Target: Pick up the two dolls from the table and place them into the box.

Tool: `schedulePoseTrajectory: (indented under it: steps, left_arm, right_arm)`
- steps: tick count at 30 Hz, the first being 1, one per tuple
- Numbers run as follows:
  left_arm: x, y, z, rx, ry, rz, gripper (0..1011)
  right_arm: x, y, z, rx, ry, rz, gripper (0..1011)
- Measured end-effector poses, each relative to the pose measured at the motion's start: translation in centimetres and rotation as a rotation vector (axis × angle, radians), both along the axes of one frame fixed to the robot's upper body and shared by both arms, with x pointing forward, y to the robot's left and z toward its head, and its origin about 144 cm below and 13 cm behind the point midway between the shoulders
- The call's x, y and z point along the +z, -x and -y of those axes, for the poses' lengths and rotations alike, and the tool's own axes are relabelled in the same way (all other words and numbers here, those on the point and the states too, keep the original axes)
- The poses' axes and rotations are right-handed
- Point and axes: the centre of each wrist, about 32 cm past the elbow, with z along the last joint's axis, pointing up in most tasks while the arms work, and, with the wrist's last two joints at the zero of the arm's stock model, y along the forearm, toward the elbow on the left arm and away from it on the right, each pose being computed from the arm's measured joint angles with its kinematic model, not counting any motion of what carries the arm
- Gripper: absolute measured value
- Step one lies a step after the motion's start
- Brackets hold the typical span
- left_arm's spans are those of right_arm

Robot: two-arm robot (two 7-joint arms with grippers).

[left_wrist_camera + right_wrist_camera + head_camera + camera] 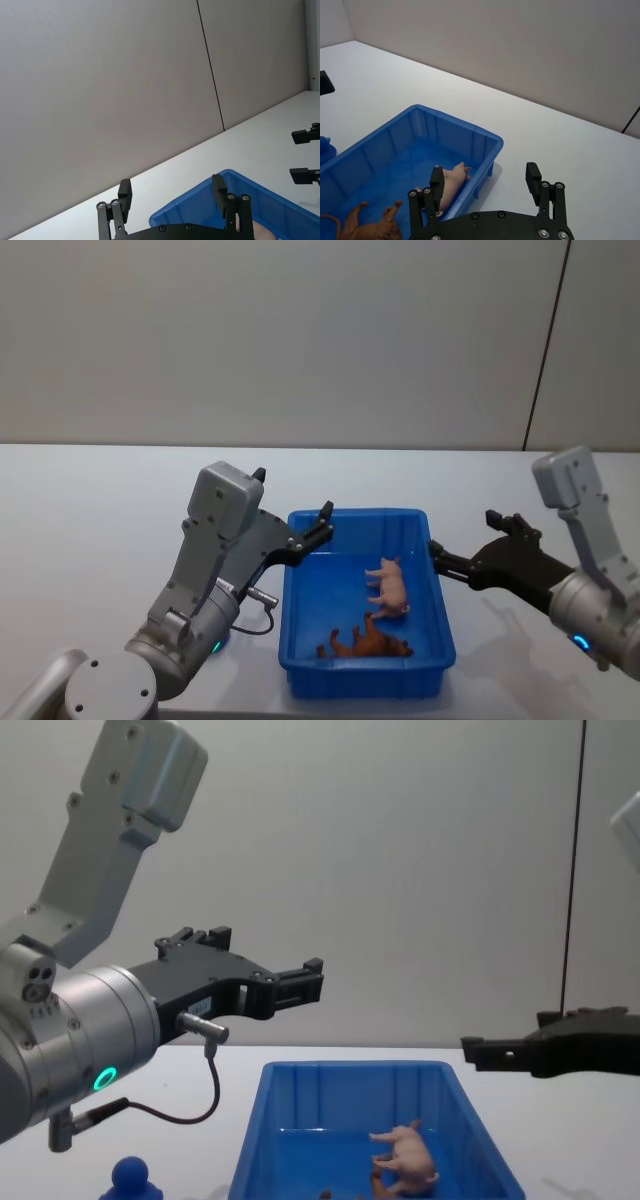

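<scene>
White table (100,500), grey wall (300,340): our left gripper (171,184), fingers apart, hangs above the box's (355,513) back-left corner; our right gripper (485,171), likewise spread, beside its right rim. Below and between them, pig (388,587) and brown animal (368,642) lie inside.

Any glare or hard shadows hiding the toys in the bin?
Head view: no glare; pig and brown animal lie plain in the box, faint shadow on the table near the right gripper. Chest view: the picture's bottom edge mostly cuts off the brown animal.
</scene>
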Motion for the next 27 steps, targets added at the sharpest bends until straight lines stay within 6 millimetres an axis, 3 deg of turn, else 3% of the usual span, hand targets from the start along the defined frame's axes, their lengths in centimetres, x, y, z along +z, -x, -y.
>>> schedulePoseTrajectory:
  steps: [10, 27]
  left_arm:
    - [0.2, 0.7, -0.2, 0.027, -0.005, -0.035, 1004]
    - [0.0, 3.8, -2.1, 0.134, 0.016, -0.159, 1004]
  right_arm:
    - [-0.2, 0.0, 1.0, -0.005, 0.005, 0.019, 1001]
    - [-0.3, -0.1, 1.7, -0.008, 0.009, 0.031, 1001]
